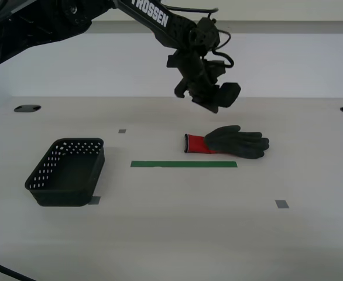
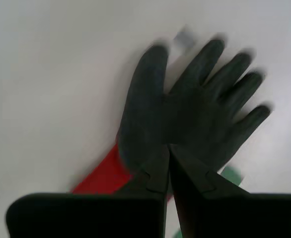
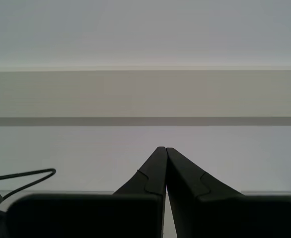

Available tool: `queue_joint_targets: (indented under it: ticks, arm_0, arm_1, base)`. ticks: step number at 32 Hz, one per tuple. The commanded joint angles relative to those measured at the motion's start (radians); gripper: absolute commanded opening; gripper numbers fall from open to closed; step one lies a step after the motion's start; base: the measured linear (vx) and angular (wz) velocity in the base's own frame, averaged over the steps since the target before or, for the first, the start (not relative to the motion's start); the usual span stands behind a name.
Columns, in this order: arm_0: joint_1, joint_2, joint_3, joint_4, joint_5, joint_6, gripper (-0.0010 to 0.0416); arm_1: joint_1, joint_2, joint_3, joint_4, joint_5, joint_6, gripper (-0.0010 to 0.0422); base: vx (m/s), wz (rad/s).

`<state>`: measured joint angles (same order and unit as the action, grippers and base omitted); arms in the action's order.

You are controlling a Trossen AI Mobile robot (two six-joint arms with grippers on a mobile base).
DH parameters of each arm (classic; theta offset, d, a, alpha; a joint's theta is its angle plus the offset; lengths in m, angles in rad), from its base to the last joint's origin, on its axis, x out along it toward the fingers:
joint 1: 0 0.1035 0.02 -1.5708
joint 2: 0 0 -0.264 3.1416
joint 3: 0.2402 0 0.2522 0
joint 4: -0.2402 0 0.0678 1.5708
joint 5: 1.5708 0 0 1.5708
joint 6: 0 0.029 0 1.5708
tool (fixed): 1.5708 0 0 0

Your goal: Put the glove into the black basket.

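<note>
The glove lies flat on the bench, red cuff toward the black basket, which sits well apart at the exterior view's left. My second gripper hovers above the glove, jaws closed, empty (view blurred). My first gripper is closed, facing the wall.

Glove blurred in second wrist view, red cuff partly hidden behind my second gripper.
</note>
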<state>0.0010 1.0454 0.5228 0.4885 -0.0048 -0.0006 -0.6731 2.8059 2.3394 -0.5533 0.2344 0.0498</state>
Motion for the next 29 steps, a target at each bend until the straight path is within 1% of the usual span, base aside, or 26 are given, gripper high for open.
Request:
queue_joint_targets:
  ticks: [1,3,4,5,7,10,15,18,19,20,27,29]
  arm_0:
    - [0.0,0.0,0.001,-0.003,0.002,0.0,0.0001]
    - [0.0,0.0,0.001,-0.003,0.002,0.0,0.0001]
    - [0.0,0.0,0.001,-0.004,0.002,0.0,0.0001]
    - [0.0,0.0,0.001,-0.003,0.002,0.0,0.0]
    - [0.0,0.0,0.001,-0.003,0.002,0.0,0.0001]
    - [0.0,0.0,0.001,-0.003,0.002,0.0,0.0]
    - [0.0,0.0,0.001,-0.003,0.002,0.0,0.0001]
    - [0.0,0.0,0.001,-0.003,0.002,0.0,0.0001]
    - [0.0,0.0,0.001,-0.003,0.002,0.0,0.0001]
    - [0.0,0.0,0.001,-0.003,0.002,0.0,0.0001]
    - [0.0,0.0,0.001,-0.003,0.002,0.0,0.0]
    - [0.0,0.0,0.001,-0.003,0.002,0.0,0.0001]
  arm_1:
    - [-0.002,0.004,-0.005,-0.048,-0.071,-0.026,-0.0001]
    - [-0.001,0.002,-0.001,-0.119,-0.077,-0.082,-0.0001]
    - [-0.001,0.002,0.002,-0.141,-0.082,-0.09,-0.0001]
    - [-0.001,0.004,0.0,-0.171,-0.095,-0.095,-0.0001]
    - [-0.001,0.004,-0.016,-0.201,-0.104,-0.091,-0.0001]
    - [0.0,0.004,-0.026,-0.243,-0.151,-0.087,-0.0001]
    - [0.002,0.004,-0.059,-0.241,-0.15,-0.088,-0.0001]
    - [0.005,0.004,-0.091,-0.195,-0.151,-0.125,-0.0001]
    - [0.008,0.004,-0.102,-0.18,-0.148,-0.148,-0.0001]
    - [0.009,0.004,-0.106,-0.176,-0.148,-0.154,-0.0001]
    - [0.017,0.004,-0.129,-0.102,-0.148,-0.154,0.0]
    - [0.017,0.004,-0.129,-0.098,-0.133,-0.133,0.0]
  base:
    - [0.0,0.0]
    - [0.0,0.0]
    - [0.0,0.0]
    - [0.0,0.0]
    - [0.0,0.0]
    - [0.0,0.0]
    - [0.0,0.0]
    - [0.0,0.0]
    - [0.0,0.0]
    - [0.0,0.0]
    - [0.0,0.0]
    - [0.0,0.0]
